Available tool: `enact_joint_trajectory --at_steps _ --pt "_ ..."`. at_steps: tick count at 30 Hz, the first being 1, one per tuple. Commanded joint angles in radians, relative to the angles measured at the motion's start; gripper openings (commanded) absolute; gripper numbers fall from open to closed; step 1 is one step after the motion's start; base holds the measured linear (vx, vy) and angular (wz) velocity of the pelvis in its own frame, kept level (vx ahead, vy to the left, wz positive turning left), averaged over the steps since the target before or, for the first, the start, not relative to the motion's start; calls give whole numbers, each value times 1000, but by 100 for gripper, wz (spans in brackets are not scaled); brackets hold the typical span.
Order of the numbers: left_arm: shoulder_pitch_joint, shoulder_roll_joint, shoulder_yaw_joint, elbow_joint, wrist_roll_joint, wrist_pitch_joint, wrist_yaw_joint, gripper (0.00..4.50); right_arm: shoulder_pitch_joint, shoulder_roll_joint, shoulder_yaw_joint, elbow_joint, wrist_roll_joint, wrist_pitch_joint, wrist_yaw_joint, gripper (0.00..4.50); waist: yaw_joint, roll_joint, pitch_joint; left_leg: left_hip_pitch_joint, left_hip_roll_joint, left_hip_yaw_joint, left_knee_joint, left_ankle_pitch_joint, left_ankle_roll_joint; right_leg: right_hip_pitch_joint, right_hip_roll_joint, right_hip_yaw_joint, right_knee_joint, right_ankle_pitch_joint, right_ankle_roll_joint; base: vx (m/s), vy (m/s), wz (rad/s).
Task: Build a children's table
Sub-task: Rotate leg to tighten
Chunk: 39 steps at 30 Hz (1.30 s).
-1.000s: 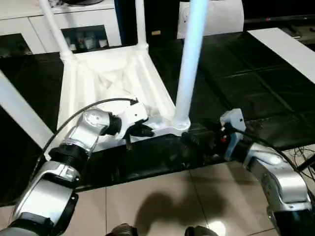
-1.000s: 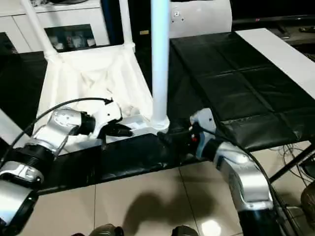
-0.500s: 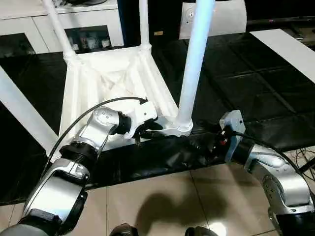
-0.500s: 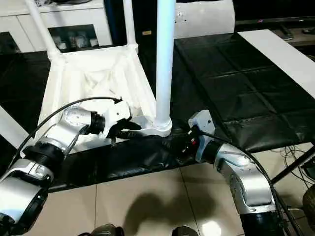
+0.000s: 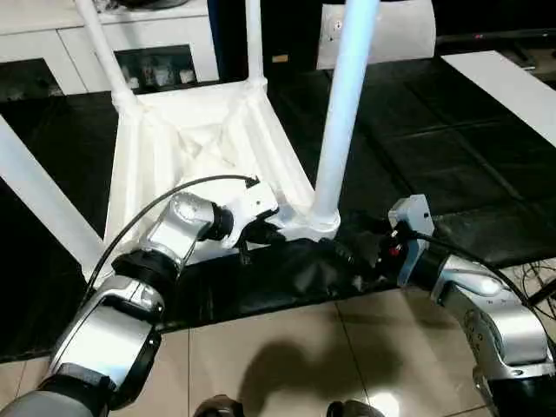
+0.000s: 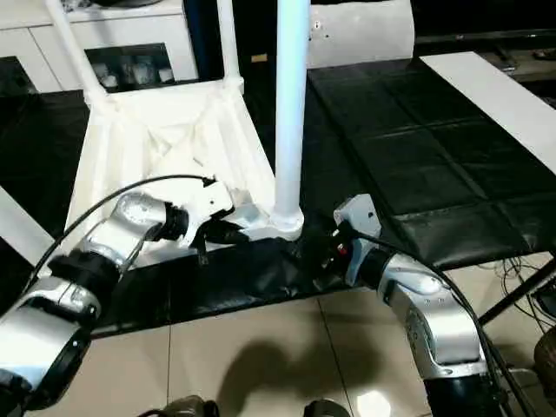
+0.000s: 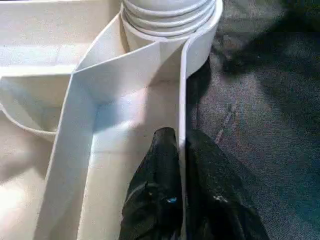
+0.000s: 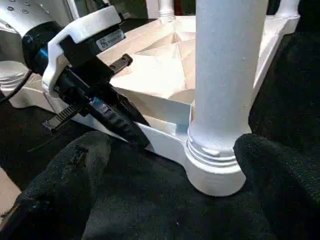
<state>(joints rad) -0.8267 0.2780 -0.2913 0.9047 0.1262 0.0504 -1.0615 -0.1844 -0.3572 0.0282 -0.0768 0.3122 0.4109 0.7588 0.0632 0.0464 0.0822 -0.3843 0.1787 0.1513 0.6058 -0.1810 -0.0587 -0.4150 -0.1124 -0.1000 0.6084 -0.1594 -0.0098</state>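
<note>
Leg-seating step: upturned tabletop (image 5: 200, 139) on the black surface (image 5: 452, 148). Left gripper (image 7: 180, 150) fingers clamp its rim; right gripper (image 8: 165, 165) fingers gape around the near leg (image 5: 343, 104), needing closure next.

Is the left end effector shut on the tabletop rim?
Shut on it: left end effector fingers pinch the tabletop rim between them.
</note>
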Motion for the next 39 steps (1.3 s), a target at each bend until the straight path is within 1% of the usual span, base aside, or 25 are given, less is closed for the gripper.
enact_joint_trajectory --at_steps 1,3,4,5,7,8,9,10,12,13,16,17,18,19,20,21,24,25,31,32,33,34,36,37,39 --pt "-10 22 -6 -6 4 -32 -29 2 -2 -2 -13 -17 9 -9 -13 450 6 -16 -84 1 30 -2 -73 -197 57 70 -41 42 -90 -332 -171 0 0 0" --pt "-1 28 -8 -24 -8 -61 -71 2 -9 -2 -22 -16 19 -6 -11 450 4 -15 -86 2 31 -2 -73 -189 60 70 -41 44 -88 -301 -181 0 0 0" --pt "8 33 -11 -39 -19 -77 -106 2 -13 -6 -23 -15 22 -7 -5 450 3 -18 -87 1 31 -2 -71 -182 63 70 -41 44 -85 -281 -187 0 0 0" --pt "25 49 -29 -66 -25 -129 -172 2 -18 -20 -23 -12 25 -9 14 450 4 -17 -90 2 32 -2 -70 -167 72 71 -43 45 -82 -249 -199 0 0 0" --pt "32 59 -42 -76 -25 -157 -204 2 -21 -28 -22 -10 27 -10 25 450 6 -14 -91 4 35 0 -68 -143 86 68 -41 47 -74 -192 -221 0 0 0" --pt "33 60 -42 -78 -25 -157 -207 2 -21 -29 -22 -11 28 -10 26 450 9 -11 -93 8 36 2 -66 -132 91 66 -40 48 -70 -163 -234 0 0 0" --pt "46 73 -49 -104 -40 -161 -262 2 -27 -45 -22 -14 42 -3 56 450 11 -16 -94 12 37 4 -65 -129 96 63 -40 49 -69 -150 -242 0 0 0" --pt "53 83 -53 -124 -52 -164 -304 2 -34 -60 -21 -14 55 2 87 450 18 -14 -94 8 39 2 -66 -123 102 69 -42 49 -63 -135 -252 0 0 0" --pt "58 96 -60 -144 -61 -165 -348 2 -44 -78 -17 -13 67 7 123 450 28 -13 -93 9 42 4 -66 -127 103 67 -43 50 -62 -142 -256 0 0 0" --pt "58 104 -66 -148 -60 -181 -370 2 -53 -91 -5 -5 66 -1 153 450 31 -12 -91 12 43 4 -68 -139 97 63 -42 50 -63 -158 -253 0 0 0" --pt "61 120 -78 -151 -60 -224 -427 2 -80 -130 51 22 79 -14 284 450 39 -14 -88 12 43 5 -69 -183 83 66 -46 51 -69 -218 -240 0 0 0" --pt "62 122 -79 -152 -61 -228 -432 1 -82 -132 56 24 81 -14 294 432 43 -14 -89 13 45 6 -70 -185 78 63 -47 52 -70 -229 -234 0 0 0" --pt "63 123 -80 -153 -61 -230 -437 1 -84 -133 60 25 81 -13 301 432 44 -16 -89 14 45 6 -70 -184 75 62 -47 53 -70 -231 -233 0 0 0" --pt "68 130 -84 -165 -62 -232 -454 1 -100 -145 88 47 76 -16 347 432 48 -15 -90 16 46 5 -70 -185 69 61 -47 52 -68 -234 -235 0 0 0" --pt "68 130 -84 -166 -62 -232 -455 0 -101 -146 90 48 76 -16 350 418 48 -14 -90 11 45 5 -70 -185 65 62 -47 52 -67 -231 -236 0 0 0" --pt "70 135 -89 -174 -61 -231 -468 0 -116 -147 104 73 73 -20 374 404 49 -18 -89 12 45 5 -71 -189 61 62 -47 52 -66 -238 -235 0 0 0" --pt "72 147 -98 -179 -54 -241 -483 0 -150 -154 131 127 66 -32 429 391 49 -17 -89 11 46 5 -71 -185 58 61 -46 52 -64 -231 -236 0 0 0" --pt "70 150 -99 -176 -51 -246 -483 0 -161 -157 138 143 66 -32 448 371 49 -17 -89 11 46 6 -71 -185 59 61 -46 52 -65 -230 -235 0 0 0" --pt "75 160 -95 -181 -52 -245 -492 0 -186 -158 152 176 69 -25 481 325 51 -18 -82 9 45 8 -71 -168 73 58 -44 53 -64 -209 -239 0 0 0" --pt "79 163 -97 -189 -51 -241 -493 0 -185 -162 154 176 74 -19 490 316 49 -34 -74 7 44 9 -72 -171 77 57 -44 54 -66 -224 -234 0 0 0" --pt "81 162 -96 -193 -53 -236 -492 0 -183 -163 155 173 77 -15 493 316 49 -25 -75 8 46 8 -73 -173 74 57 -46 54 -65 -244 -229 0 0 0" --pt "83 163 -97 -199 -54 -231 -492 0 -182 -165 158 170 79 -12 499 306 48 -24 -71 9 47 8 -75 -182 72 53 -45 54 -69 -258 -225 0 0 0" --pt "85 163 -97 -204 -56 -224 -491 0 -183 -164 163 169 82 -9 503 282 45 -28 -65 10 47 9 -78 -205 63 52 -44 55 -73 -283 -218 0 0 0" --pt "87 164 -97 -207 -57 -222 -489 0 -182 -163 164 165 84 -5 503 282 46 -24 -64 12 48 8 -79 -216 57 52 -45 55 -74 -297 -214 0 0 0" --pt "88 166 -97 -209 -56 -221 -490 0 -184 -157 168 163 89 1 507 258 43 -28 -62 12 49 10 -82 -227 52 51 -43 55 -74 -300 -213 0 0 0"
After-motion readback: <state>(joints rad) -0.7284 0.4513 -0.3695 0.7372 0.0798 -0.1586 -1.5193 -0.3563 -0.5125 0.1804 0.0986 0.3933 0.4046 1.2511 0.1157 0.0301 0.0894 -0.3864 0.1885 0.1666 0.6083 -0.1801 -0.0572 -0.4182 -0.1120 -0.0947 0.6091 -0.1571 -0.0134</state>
